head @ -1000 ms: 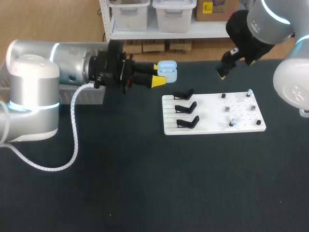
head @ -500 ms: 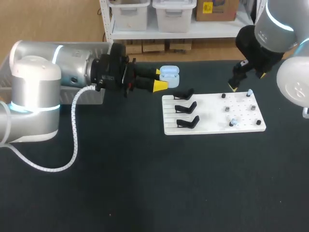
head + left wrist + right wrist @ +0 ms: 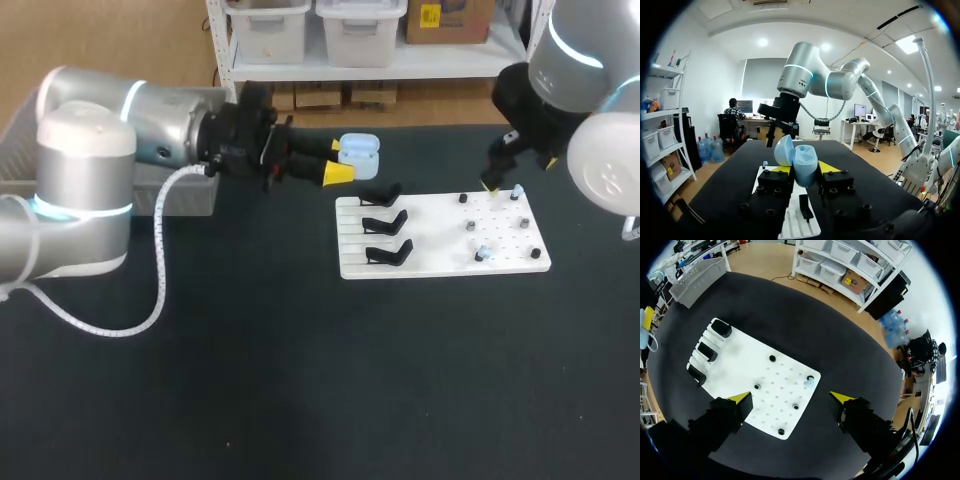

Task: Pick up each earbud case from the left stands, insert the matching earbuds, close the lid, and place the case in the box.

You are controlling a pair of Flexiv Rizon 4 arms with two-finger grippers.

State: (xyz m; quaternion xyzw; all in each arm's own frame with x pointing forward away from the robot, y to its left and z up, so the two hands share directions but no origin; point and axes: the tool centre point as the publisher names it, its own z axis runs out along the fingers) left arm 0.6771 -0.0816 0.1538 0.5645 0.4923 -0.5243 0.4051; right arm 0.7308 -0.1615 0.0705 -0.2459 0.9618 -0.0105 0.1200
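Note:
A light blue earbud case (image 3: 360,150) with its lid up hangs in the air behind the white board (image 3: 440,262), and my left gripper (image 3: 339,160) is shut on it. In the left wrist view the case (image 3: 804,165) sits between the yellow tips, lid (image 3: 784,150) tilted open. Three black stands (image 3: 385,221) on the board's left side are bare. Small earbuds (image 3: 516,190) sit on pegs at the board's right. My right gripper (image 3: 518,172) hovers open over the board's far right corner; from its wrist, an earbud (image 3: 809,382) lies below the gripper (image 3: 791,398).
A grey box (image 3: 185,195) stands at the table's far left, partly hidden by my left arm; it shows as a grey tray (image 3: 700,275) in the right wrist view. Dark table surface lies in front of the board.
My left arm has carried the case a little to the right. My right gripper has moved right and down toward the board's far right corner, staying open.

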